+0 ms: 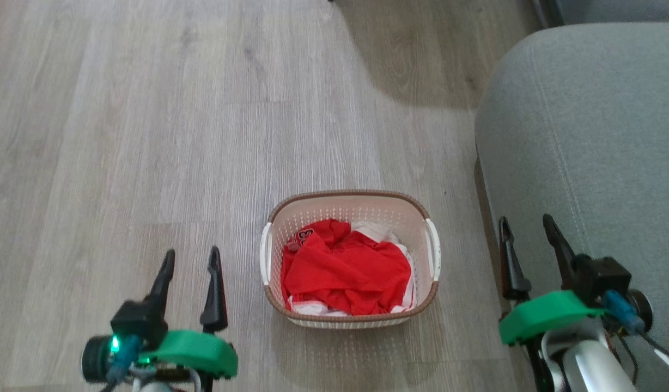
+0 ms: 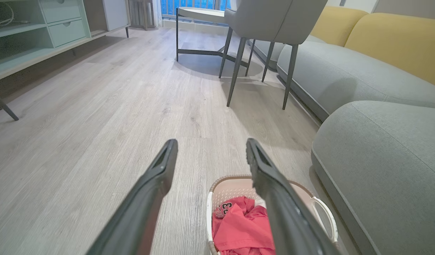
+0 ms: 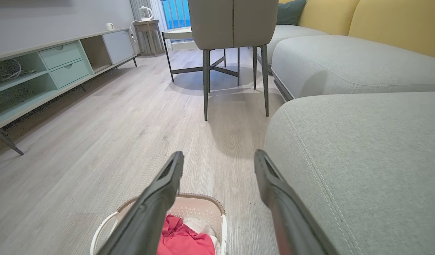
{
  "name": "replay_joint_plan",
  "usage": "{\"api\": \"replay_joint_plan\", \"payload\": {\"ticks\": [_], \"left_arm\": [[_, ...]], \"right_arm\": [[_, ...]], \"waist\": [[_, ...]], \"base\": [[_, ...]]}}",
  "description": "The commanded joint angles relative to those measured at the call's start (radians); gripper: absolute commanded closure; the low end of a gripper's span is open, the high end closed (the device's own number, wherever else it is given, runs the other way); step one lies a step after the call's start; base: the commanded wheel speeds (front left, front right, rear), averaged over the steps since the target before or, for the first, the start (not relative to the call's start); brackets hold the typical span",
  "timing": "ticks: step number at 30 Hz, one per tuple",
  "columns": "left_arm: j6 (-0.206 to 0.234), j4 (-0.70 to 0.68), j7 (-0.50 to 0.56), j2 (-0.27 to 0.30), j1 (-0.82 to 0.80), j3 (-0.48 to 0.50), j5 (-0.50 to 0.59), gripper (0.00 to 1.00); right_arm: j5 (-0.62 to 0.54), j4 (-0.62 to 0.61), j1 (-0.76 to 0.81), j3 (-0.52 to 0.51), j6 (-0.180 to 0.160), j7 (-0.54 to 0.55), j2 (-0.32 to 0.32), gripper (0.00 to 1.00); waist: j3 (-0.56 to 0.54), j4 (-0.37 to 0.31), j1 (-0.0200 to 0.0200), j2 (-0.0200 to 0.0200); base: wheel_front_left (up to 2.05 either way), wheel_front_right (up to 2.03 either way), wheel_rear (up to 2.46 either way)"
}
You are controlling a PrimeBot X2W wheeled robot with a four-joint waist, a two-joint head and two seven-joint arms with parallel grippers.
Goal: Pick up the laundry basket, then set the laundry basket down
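On wood floor, grey sofa at right, I see the laundry basket sitting btwn both arms, red shirt inside. Left gripper and right gripper: fingers spread, holding nothing, clear of basket.

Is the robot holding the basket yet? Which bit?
Nothing is held. The left claw and right claw are both open, either side of the laundry basket, which sits on the floor.

Left gripper showing two long dark tapering fingers, right gripper matching, each joining a curved bright green mount, black camera block carrying a blue plug, small green light glowing, pale forearm trailing what may be thin dark wires
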Motion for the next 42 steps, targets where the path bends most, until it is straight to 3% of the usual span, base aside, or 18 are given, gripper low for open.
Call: {"api": "replay_joint_plan", "payload": {"ticks": [1, 21, 42], "left_arm": [[0.010, -0.040, -0.005, 0.009, -0.001, 0.040, -0.004, 0.00], [0.016, -0.075, -0.005, 0.009, 0.098, 0.064, -0.012, 0.00], [0.012, -0.042, -0.005, 0.009, 0.089, 0.085, -0.022, 0.00]], "right_arm": [[-0.008, -0.048, 0.007, 0.015, 0.002, -0.005, 0.007, 0.00], [0.002, -0.087, 0.110, -0.011, 0.002, -0.005, 0.007, 0.00], [0.008, -0.081, 0.108, -0.018, 0.002, -0.005, 0.007, 0.00]], "waist": [[-0.017, -0.001, 0.0001, -0.0001], [-0.103, -0.016, 0.0001, -0.0001], [-0.101, -0.009, 0.0001, -0.0001]], "base": [[0.00, 0.00, 0.00], [0.00, 0.00, 0.00], [0.00, 0.00, 0.00]]}}
